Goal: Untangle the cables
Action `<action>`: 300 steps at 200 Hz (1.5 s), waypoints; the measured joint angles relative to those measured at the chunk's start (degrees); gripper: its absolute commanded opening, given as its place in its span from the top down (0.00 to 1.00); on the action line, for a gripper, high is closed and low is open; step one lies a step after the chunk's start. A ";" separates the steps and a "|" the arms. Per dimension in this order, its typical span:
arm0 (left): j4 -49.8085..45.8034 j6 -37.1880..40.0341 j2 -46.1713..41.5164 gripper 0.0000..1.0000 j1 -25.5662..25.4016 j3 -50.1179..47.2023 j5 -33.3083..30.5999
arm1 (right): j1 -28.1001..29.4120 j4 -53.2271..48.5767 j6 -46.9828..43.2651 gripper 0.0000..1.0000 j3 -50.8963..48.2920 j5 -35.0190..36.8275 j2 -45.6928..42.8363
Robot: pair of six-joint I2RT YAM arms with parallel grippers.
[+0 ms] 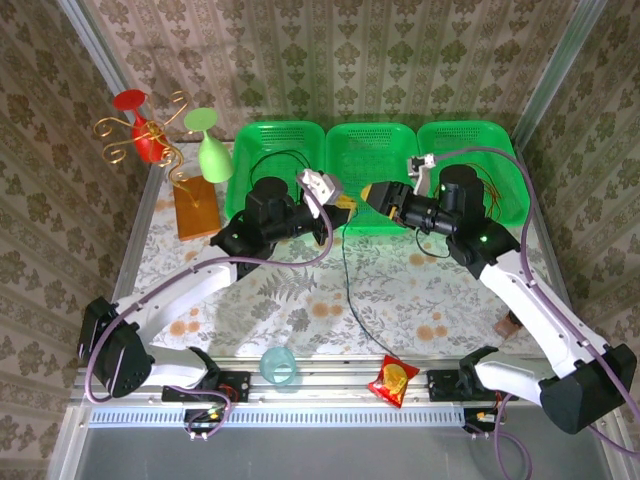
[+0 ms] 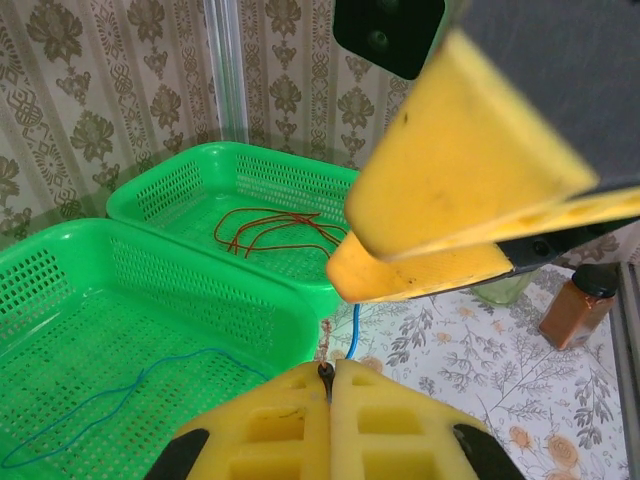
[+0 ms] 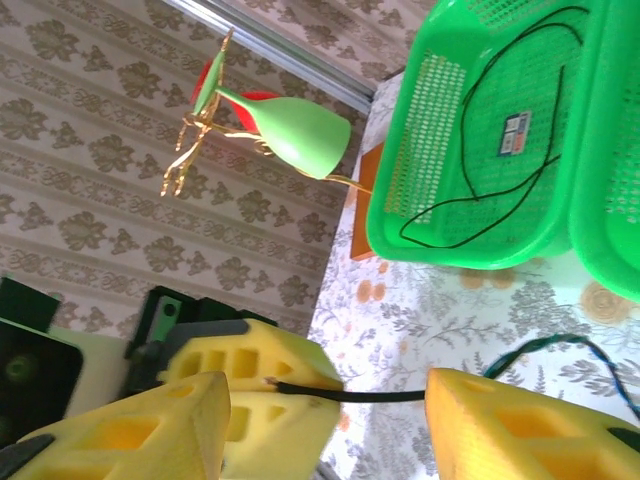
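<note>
we see the left gripper (image 2: 330, 374) with its yellow foam pads pressed together, pinching the dark blue cable (image 2: 355, 330) at their tips. in the left wrist view the cable runs from the pinch over the rim of the middle basket (image 1: 372, 127) and lies in loose curves on its floor. the right gripper (image 1: 372, 195) sits just in front of the left one, by the near edge of that basket, and both are raised off the floral tablecloth (image 1: 300, 300). in the right wrist view its two fingers stand wide apart and grasp nothing. a short dark stretch of cable runs from the left gripper's pads across the gap to one right finger, and we cannot tell whether it touches. from above, a dark length of cable hangs down from where the grippers meet and trails along the cloth toward the near edge. the black cable (image 3: 481, 100) lies looped in the left basket (image 1: 280, 125), and the red-orange cable (image 2: 280, 228) lies in the right basket (image 1: 465, 124). a green wine glass (image 3: 300, 135) is on a gold stand (image 1: 120, 135) at the far left. a teal cup (image 1: 278, 365) and a red snack packet (image 1: 392, 380) sit by the arm bases.
</note>
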 measured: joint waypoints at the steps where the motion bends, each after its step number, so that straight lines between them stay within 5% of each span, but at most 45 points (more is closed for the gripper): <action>1: 0.00 0.00 0.00 1.00 0.00 0.00 0.00 | 0.00 -0.02 -0.02 0.46 -0.02 0.04 -0.02; 56: -0.15 -0.04 -0.02 1.00 0.00 -0.02 -0.02 | 0.00 -0.44 -1.84 0.23 -1.92 3.80 -1.68; 86: -0.44 -0.07 -0.28 1.00 0.00 -0.04 0.00 | 0.00 2.21 -1.84 0.21 -3.74 5.07 -5.55; 130: -0.46 -0.42 -0.42 1.00 0.00 -0.11 0.00 | 0.00 1.97 -3.43 0.37 -3.93 7.54 -6.75; 233: -0.83 -1.11 -0.42 1.00 0.00 -0.11 -0.02 | 2.36 1.05 -3.80 0.58 -3.93 6.10 2.05; 259: -0.83 -1.11 -0.42 1.00 0.02 -0.11 -0.02 | 2.47 1.20 -3.43 0.78 -3.93 6.12 2.95; 274: -0.83 -1.11 -0.42 1.00 0.02 -0.11 -0.02 | 2.49 0.90 -3.08 1.00 -3.91 6.23 3.08; 300: -1.46 -1.16 -0.42 1.00 0.28 -0.07 -0.02 | 2.56 -1.55 -2.99 1.00 -3.08 7.04 3.08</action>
